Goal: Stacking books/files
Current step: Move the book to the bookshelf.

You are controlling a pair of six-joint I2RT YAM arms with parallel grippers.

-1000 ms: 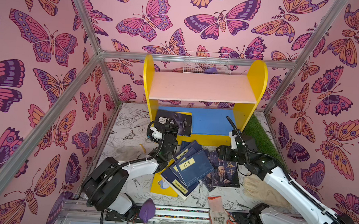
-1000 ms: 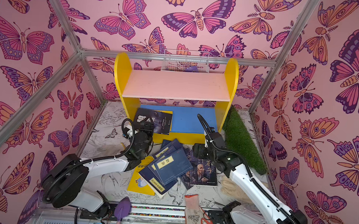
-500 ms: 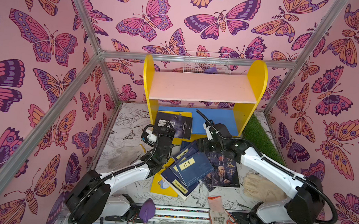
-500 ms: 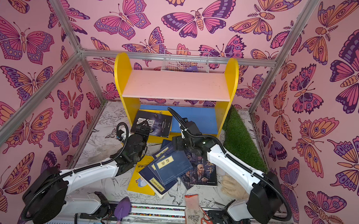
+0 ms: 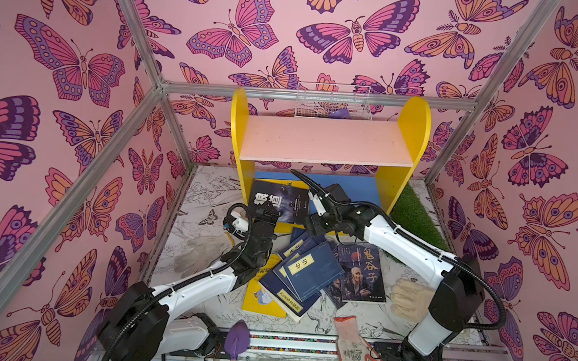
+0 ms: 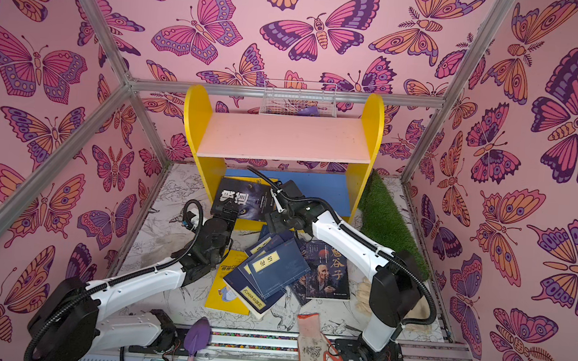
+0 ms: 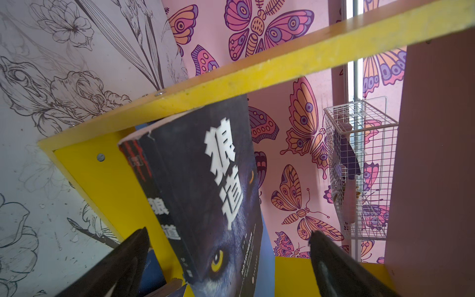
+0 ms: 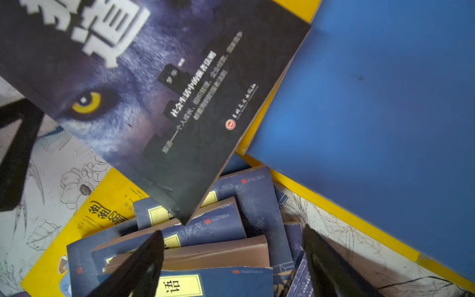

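A: At the bookshelf [image 5: 404, 127] foot we find the wolf-face book [image 5: 279, 201], lying cover-up beside a yellow side panel; our left gripper [image 7: 228, 232] straddles its lower corner, jaws wide, gripping nothing.

B: We agree; our right gripper [image 8: 232, 231] hangs spread wide and empty over the navy books [image 5: 312, 271]; those lie heaped on the table [image 5: 209, 189] beside the portrait book [image 5: 361, 275], a yellow cartoon cover [image 5: 260, 302] beneath them.
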